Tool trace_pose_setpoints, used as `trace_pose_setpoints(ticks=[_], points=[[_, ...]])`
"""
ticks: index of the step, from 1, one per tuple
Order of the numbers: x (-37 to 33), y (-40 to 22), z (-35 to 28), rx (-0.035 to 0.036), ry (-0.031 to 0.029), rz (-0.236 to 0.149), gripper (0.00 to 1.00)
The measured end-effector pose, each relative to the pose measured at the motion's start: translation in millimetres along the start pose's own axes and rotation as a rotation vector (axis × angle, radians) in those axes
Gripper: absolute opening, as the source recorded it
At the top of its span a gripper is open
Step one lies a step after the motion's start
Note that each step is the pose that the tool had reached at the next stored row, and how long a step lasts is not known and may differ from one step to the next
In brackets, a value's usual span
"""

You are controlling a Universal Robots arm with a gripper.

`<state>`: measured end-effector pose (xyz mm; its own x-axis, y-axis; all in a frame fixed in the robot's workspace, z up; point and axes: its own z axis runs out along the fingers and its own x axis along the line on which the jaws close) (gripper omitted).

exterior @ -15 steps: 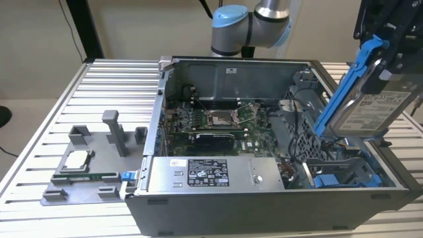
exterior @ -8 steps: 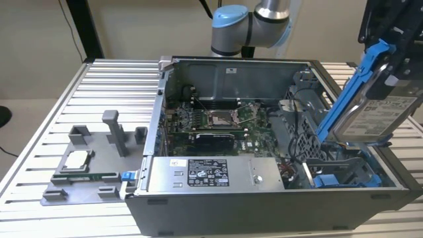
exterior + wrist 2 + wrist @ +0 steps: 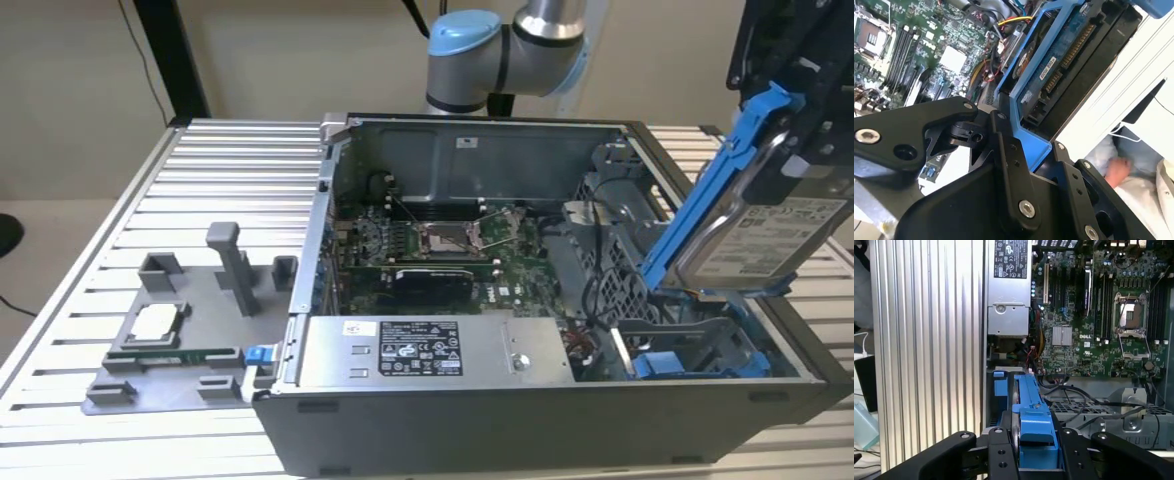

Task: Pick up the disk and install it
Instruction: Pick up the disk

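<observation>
The gripper [image 3: 1035, 450] is clamped on the blue carrier end of the disk [image 3: 767, 235]. It holds the disk tilted, connector end down, above the computer case [image 3: 534, 440], apparently angled to match the case's drive bay [image 3: 694, 350].

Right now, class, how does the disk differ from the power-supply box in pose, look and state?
The disk hangs tilted above the computer case; the power-supply box lies flat inside it. The disk sits in a blue frame; the box is bare grey metal. The gripper clamps the disk; the box is untouched. Both are grey metal but the disk's label is white and the box's main label is black.
</observation>
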<state>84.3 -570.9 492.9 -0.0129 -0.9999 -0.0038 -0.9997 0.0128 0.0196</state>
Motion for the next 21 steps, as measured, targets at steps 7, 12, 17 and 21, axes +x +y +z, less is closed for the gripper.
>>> trace_pose_setpoints(ticks=[7,12,17,21], points=[[0.1,-0.3,4.2,0.0016,-0.0003,0.0,0.0],[0.0,-1.5,12.2,0.0037,0.0,0.0,0.0],[0.1,-4.3,20.2,0.0058,-0.0002,0.0,0.0],[0.2,-6.9,27.5,0.007,-0.0003,0.0,0.0]])
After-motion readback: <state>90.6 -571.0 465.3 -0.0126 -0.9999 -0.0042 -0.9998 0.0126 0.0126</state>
